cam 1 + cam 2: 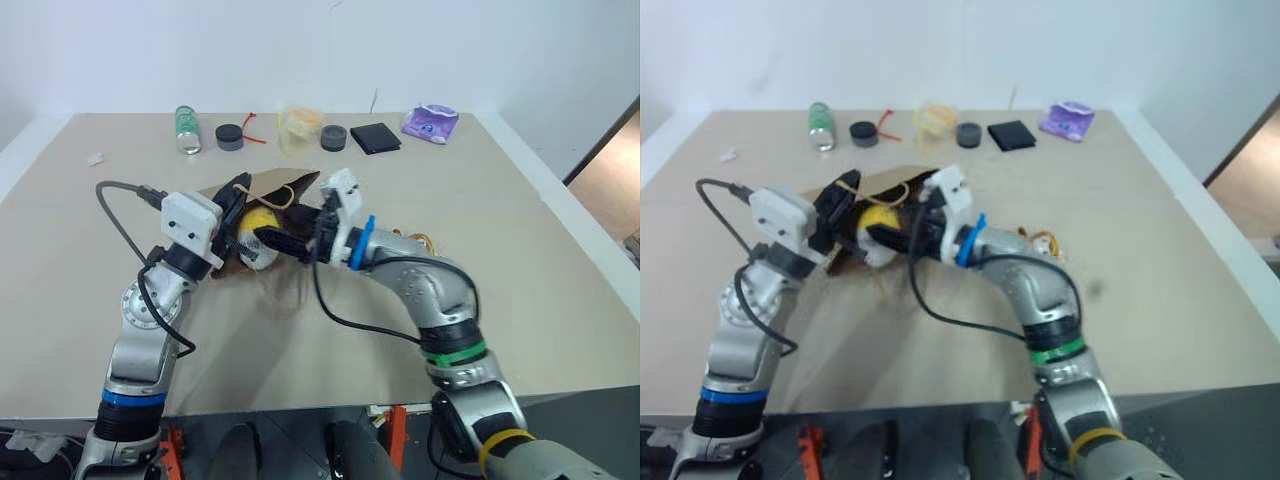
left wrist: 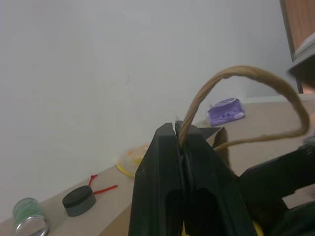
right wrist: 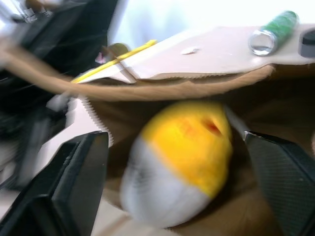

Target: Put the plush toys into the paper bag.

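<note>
Item: white-and-yellow egg plush [image 3: 177,162], lying in the mouth of the brown paper bag [image 1: 285,182], which lay on its side on the table [image 1: 520,250].

My right gripper [image 3: 179,182] stood wide open around it, gripping nothing.

My left gripper [image 2: 183,147] was pinched shut on the bag's cord handle [image 2: 256,78].

Risk, as I judged it: the plush could roll back out if the handle sagged.

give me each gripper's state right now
left gripper: shut on the brown paper bag's tan twisted-cord handle
right gripper: open, around the white-and-yellow egg-shaped plush toy
</note>
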### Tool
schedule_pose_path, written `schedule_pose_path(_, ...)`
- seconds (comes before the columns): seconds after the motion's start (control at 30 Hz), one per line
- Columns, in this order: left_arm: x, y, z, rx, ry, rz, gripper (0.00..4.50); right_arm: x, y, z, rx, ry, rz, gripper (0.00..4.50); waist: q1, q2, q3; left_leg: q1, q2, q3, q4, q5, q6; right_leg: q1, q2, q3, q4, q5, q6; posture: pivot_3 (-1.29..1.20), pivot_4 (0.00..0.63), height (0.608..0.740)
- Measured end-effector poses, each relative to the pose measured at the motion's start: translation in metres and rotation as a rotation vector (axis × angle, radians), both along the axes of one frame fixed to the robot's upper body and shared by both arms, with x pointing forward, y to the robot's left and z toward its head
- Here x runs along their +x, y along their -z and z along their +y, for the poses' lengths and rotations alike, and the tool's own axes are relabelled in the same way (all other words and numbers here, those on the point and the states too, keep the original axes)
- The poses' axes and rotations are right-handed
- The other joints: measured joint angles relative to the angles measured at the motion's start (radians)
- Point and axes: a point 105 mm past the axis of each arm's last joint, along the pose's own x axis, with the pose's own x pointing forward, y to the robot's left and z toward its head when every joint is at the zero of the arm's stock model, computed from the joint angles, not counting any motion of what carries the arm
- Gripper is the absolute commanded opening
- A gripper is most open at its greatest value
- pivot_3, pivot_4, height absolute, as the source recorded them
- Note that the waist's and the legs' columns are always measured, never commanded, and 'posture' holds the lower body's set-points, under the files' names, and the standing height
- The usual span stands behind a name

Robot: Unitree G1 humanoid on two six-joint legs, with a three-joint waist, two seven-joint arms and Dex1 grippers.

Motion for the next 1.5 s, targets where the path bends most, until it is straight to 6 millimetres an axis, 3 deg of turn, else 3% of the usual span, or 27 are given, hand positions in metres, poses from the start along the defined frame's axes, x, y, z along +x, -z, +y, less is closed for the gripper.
schedule_pose_path(0.07, 0.000, 0.000, 0.000, -0.007, 0.003, 0.003, 0.00, -0.005, -0.001, -0.022, -0.019, -0.011, -0.009, 4.45, 0.000, 0.000, 0.000, 0.000, 0.000, 0.000, 0.000, 0.000, 0.000, 0.000, 0.000, 0.000, 0.000, 0.000, 0.000, 0.00, 0.150, 0.740)
schedule_pose_path(0.3, 0.002, -0.008, 0.001, -0.023, 0.008, -0.015, 0.00, 0.012, -0.003, -0.079, -0.086, 0.143, -0.033, 4.45, -0.004, 0.000, 0.000, 0.002, 0.000, 0.000, 0.000, 0.000, 0.000, 0.000, 0.001, 0.001, 0.000, 0.001, -0.001, 0.00, 0.150, 0.740)
schedule_pose_path(0.47, 0.002, -0.009, 0.004, -0.034, -0.001, -0.016, 0.00, 0.046, 0.031, -0.139, -0.273, 0.416, 0.019, 4.45, -0.002, 0.000, 0.000, 0.001, -0.001, 0.001, 0.000, 0.000, 0.000, 0.000, 0.001, 0.003, -0.001, 0.000, 0.000, 0.00, 0.150, 0.740)
schedule_pose_path(0.63, 0.008, -0.016, 0.014, -0.097, -0.029, -0.001, 0.00, 0.054, 0.063, -0.158, -0.434, 0.480, 0.062, 4.45, -0.004, 0.000, 0.000, 0.001, -0.001, 0.001, -0.001, 0.000, 0.000, -0.001, 0.001, 0.003, -0.001, 0.000, 0.000, 0.00, 0.150, 0.740)
schedule_pose_path(0.7, 0.010, -0.021, 0.020, -0.120, -0.046, -0.001, 0.00, 0.054, 0.066, -0.159, -0.453, 0.472, 0.061, 4.45, -0.004, 0.000, 0.000, 0.002, -0.001, 0.001, 0.000, 0.000, 0.000, 0.000, 0.001, 0.003, -0.001, 0.000, 0.000, 0.00, 0.150, 0.740)
schedule_pose_path(0.8, 0.013, -0.024, 0.028, -0.148, -0.067, 0.001, 0.00, 0.053, 0.066, -0.163, -0.485, 0.469, 0.057, 3.26, -0.002, 0.000, 0.000, 0.002, -0.001, 0.001, 0.000, 0.000, 0.000, 0.000, 0.001, 0.003, -0.001, 0.000, 0.000, 0.00, 0.150, 0.740)
schedule_pose_path(0.83, 0.014, -0.023, 0.030, -0.153, -0.070, 0.008, 0.00, 0.053, 0.066, -0.164, -0.490, 0.469, 0.054, 2.61, -0.002, 0.000, 0.000, 0.002, -0.001, 0.001, 0.000, 0.000, 0.000, 0.000, 0.001, 0.003, -0.001, 0.000, 0.000, 0.00, 0.150, 0.740)
schedule_pose_path(1.0, 0.015, -0.022, 0.031, -0.158, -0.073, 0.018, 0.00, 0.052, 0.065, -0.163, -0.497, 0.454, 0.044, 0.23, -0.001, 0.000, 0.000, 0.002, -0.001, 0.001, 0.000, 0.000, 0.000, 0.001, 0.001, 0.003, -0.001, 0.000, 0.000, 0.00, 0.150, 0.740)
schedule_pose_path(1.03, 0.015, -0.021, 0.031, -0.158, -0.073, 0.019, 0.00, 0.052, 0.065, -0.163, -0.498, 0.451, 0.043, 0.05, -0.001, 0.000, 0.000, 0.002, -0.001, 0.001, 0.000, 0.000, 0.000, 0.001, 0.001, 0.003, -0.001, 0.000, 0.001, 0.00, 0.150, 0.740)
schedule_pose_path(1.23, 0.016, -0.020, 0.032, -0.165, -0.075, 0.027, 0.00, 0.048, 0.056, -0.159, -0.378, 0.413, 0.057, 0.05, -0.002, 0.000, 0.000, 0.002, -0.001, 0.001, 0.000, 0.000, 0.000, 0.001, 0.001, 0.003, -0.001, 0.000, 0.001, 0.00, 0.150, 0.740)
schedule_pose_path(1.3, 0.017, -0.020, 0.032, -0.168, -0.075, 0.030, 0.00, 0.043, 0.036, -0.143, -0.232, 0.352, 0.041, 0.05, -0.004, 0.000, 0.000, 0.002, -0.001, 0.001, 0.000, 0.000, 0.000, 0.000, 0.002, 0.004, -0.001, 0.001, 0.001, 0.00, 0.150, 0.740)
schedule_pose_path(1.37, 0.017, -0.019, 0.031, -0.174, -0.072, 0.038, 0.00, 0.029, -0.004, -0.110, -0.060, 0.223, -0.014, 0.05, -0.012, 0.001, 0.001, 0.002, 0.000, 0.000, -0.001, 0.000, 0.000, -0.001, 0.003, 0.004, 0.000, 0.002, 0.003, 0.00, 0.150, 0.740)
schedule_pose_path(1.5, 0.018, -0.018, 0.032, -0.180, -0.076, 0.047, 0.00, 0.010, -0.049, -0.065, 0.034, 0.091, -0.113, 0.05, -0.008, 0.001, 0.000, 0.002, 0.000, -0.002, 0.000, 0.000, 0.000, 0.000, 0.003, 0.002, 0.001, 0.000, 0.000, 0.00, 0.150, 0.740)
